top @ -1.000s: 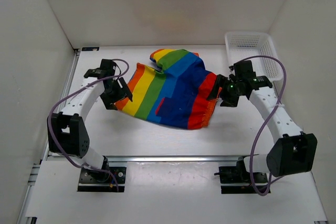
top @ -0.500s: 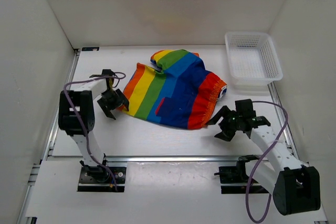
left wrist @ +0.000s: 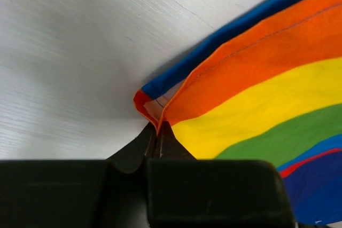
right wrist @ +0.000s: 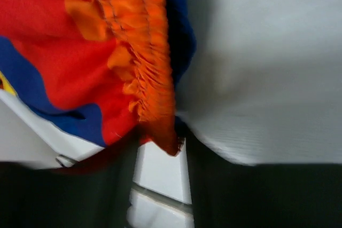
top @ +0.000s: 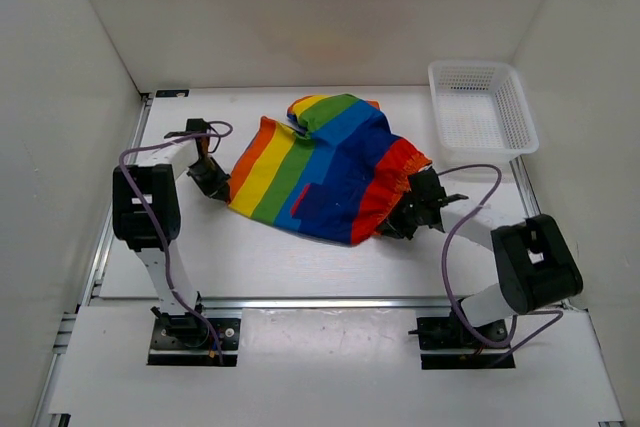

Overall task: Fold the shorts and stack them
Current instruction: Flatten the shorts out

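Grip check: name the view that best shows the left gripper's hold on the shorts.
Left wrist: the left gripper pinches the shorts at a hem corner, close up. Top external shows it small; right wrist shows none of it.

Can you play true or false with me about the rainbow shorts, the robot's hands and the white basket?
1. The shorts are inside the white basket. False: they lie on the table, and the basket holds no cloth.
2. The left hand pinches a corner of the shorts. True.
3. The shorts are all one colour. False: they have red, orange, yellow, green and blue stripes.
4. The right hand is at the orange waistband. True.
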